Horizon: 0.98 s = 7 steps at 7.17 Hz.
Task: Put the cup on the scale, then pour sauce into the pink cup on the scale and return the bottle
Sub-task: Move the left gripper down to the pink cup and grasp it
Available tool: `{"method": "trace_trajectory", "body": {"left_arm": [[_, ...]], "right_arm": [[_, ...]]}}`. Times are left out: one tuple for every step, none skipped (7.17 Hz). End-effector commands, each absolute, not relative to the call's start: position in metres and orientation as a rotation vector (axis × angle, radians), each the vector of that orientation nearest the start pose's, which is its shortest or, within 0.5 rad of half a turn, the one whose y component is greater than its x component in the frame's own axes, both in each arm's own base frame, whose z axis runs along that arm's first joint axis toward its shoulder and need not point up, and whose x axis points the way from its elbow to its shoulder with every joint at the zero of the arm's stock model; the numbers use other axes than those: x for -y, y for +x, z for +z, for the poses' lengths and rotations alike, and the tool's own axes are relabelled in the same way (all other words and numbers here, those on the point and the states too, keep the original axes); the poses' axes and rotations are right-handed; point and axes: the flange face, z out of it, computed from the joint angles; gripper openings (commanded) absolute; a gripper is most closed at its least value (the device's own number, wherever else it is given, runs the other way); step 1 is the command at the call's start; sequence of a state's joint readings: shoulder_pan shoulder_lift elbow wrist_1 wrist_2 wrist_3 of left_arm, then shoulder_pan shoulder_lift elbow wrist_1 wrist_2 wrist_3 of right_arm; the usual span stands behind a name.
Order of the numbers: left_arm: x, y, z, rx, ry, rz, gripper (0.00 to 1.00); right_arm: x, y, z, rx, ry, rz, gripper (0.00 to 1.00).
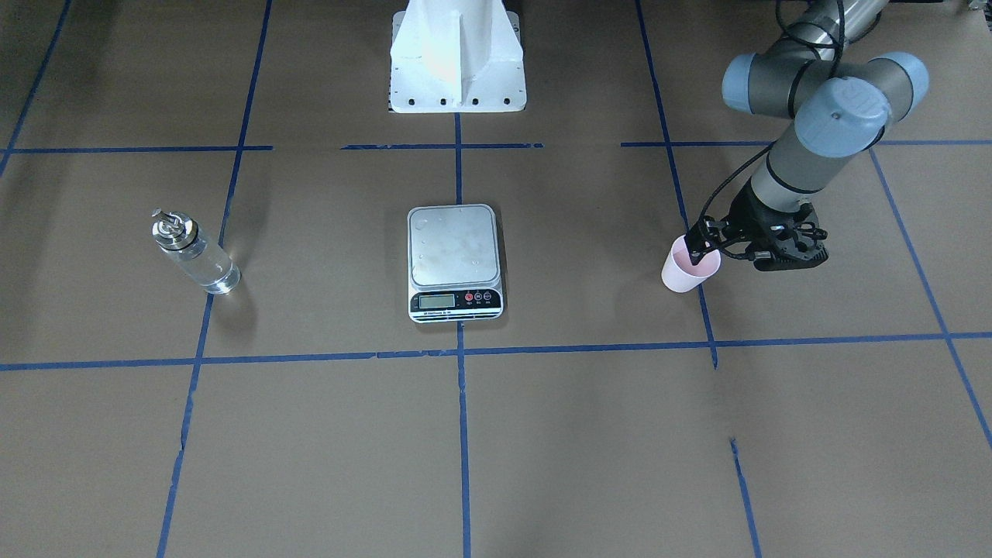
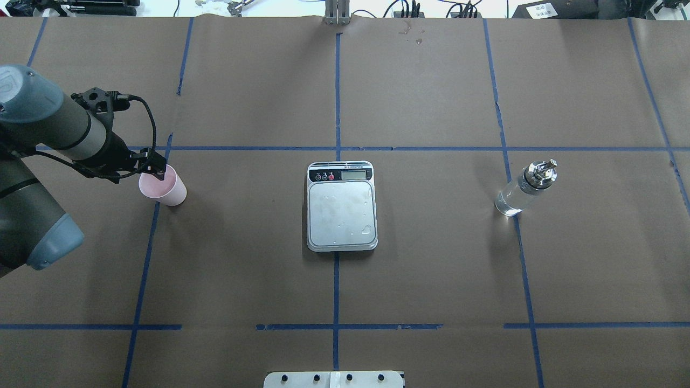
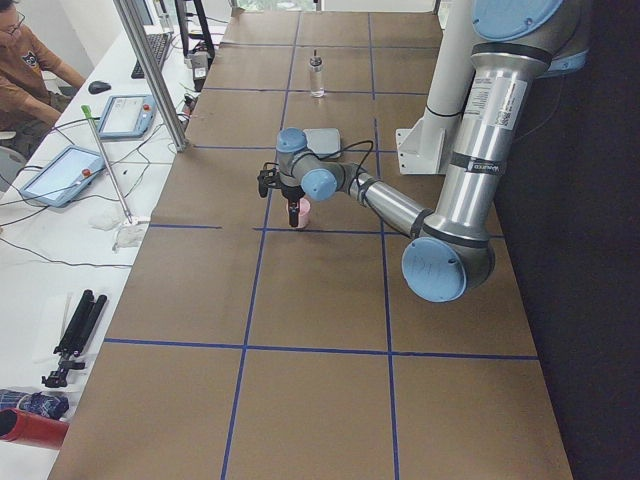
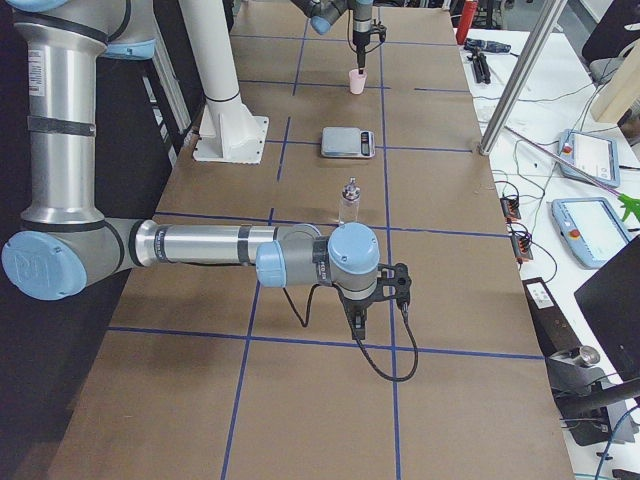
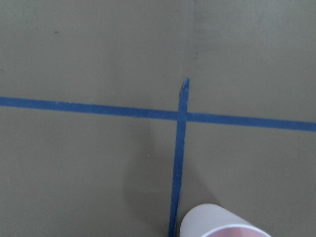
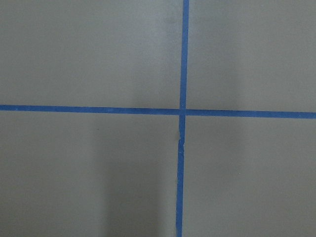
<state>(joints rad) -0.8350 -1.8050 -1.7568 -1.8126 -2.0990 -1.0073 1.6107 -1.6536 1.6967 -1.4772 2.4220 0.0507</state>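
Open at the cup's rim, the left end effector (image 2: 159,173) stands well apart from the scale (image 2: 342,215).

I find the desk (image 2: 431,258) covered in matt brown paper, marked with smooth blue tape (image 2: 335,302). The scale (image 2: 341,210) has a steel platform, dull and smudged, and a glossy black plastic front strip. The cup (image 2: 164,187) is matt pale pink paper. The bottle (image 2: 516,196) is clear glass with a polished metal cap (image 2: 540,173). The left gripper (image 1: 697,244) has matt black fingers (image 1: 692,249).
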Motion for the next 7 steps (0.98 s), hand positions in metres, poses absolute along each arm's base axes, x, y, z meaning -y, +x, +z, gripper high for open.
{"method": "trace_trajectory", "body": {"left_arm": [[0.4834,0.3427,0.4278,-0.813,0.009,-0.073,0.98],[0.4818,0.3449,0.428,-0.812,0.005,-0.071,0.96],[0.4813,0.3457,0.4328,-0.805,-0.001,-0.072,0.89],[0.4815,0.3459,0.4336,-0.804,-0.003,-0.073,0.81],[0.4815,0.3461,0.4343,-0.804,-0.005,-0.072,0.68],[0.4815,0.3461,0.4345,-0.803,-0.006,-0.073,0.41],[0.4814,0.3457,0.4329,-0.804,0.0,-0.073,0.11]], "right_arm": [[0.4617,0.077,0.6208,0.849,0.124,0.025,1.0],[0.4617,0.0769,0.6199,0.851,0.125,0.026,1.0],[0.4617,0.0769,0.6199,0.851,0.125,0.026,1.0],[0.4618,0.0769,0.6191,0.851,0.126,0.025,1.0],[0.4617,0.0776,0.6191,0.85,0.128,0.025,1.0],[0.4618,0.0769,0.6184,0.85,0.129,0.023,1.0],[0.4626,0.0776,0.6139,0.85,0.138,0.021,1.0]]}}
